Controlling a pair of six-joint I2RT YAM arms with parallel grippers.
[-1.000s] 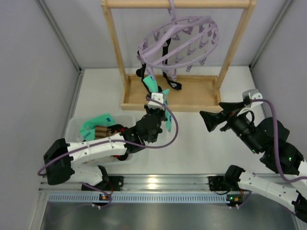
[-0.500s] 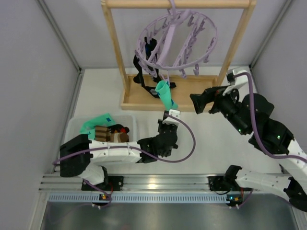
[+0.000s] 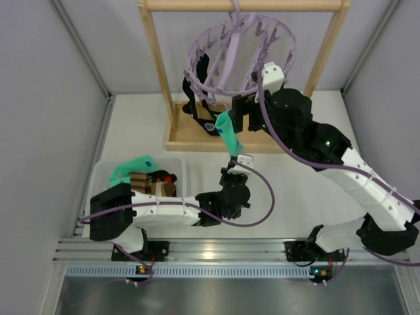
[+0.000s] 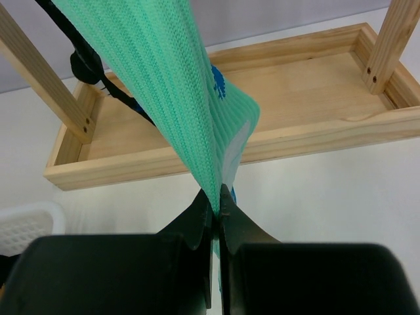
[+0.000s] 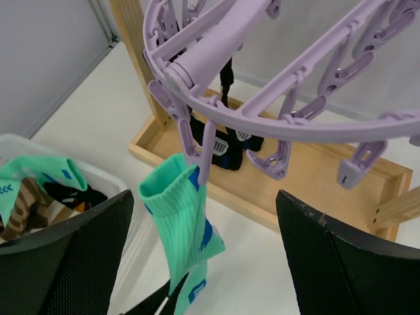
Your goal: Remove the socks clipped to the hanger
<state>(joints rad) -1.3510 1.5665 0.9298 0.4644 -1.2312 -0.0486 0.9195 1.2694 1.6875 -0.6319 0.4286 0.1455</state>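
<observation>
The left gripper (image 4: 215, 200) was clamped on the green sock's (image 4: 177, 85) lower end. Its cuff was clipped to the lilac hanger (image 5: 216, 52) on the wooden rack (image 3: 157, 65) at the far edge of the table (image 3: 131, 131). The right gripper (image 5: 203, 243) stood open nearby.

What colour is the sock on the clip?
The sock is mint green with blue marks; right wrist view shows it best.

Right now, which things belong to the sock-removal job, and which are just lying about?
Job: green sock, clipped and pinched by the left claw; black sock, hanging; hanger; right claw, open.
Lying about: wooden rack; bin; table.
</observation>
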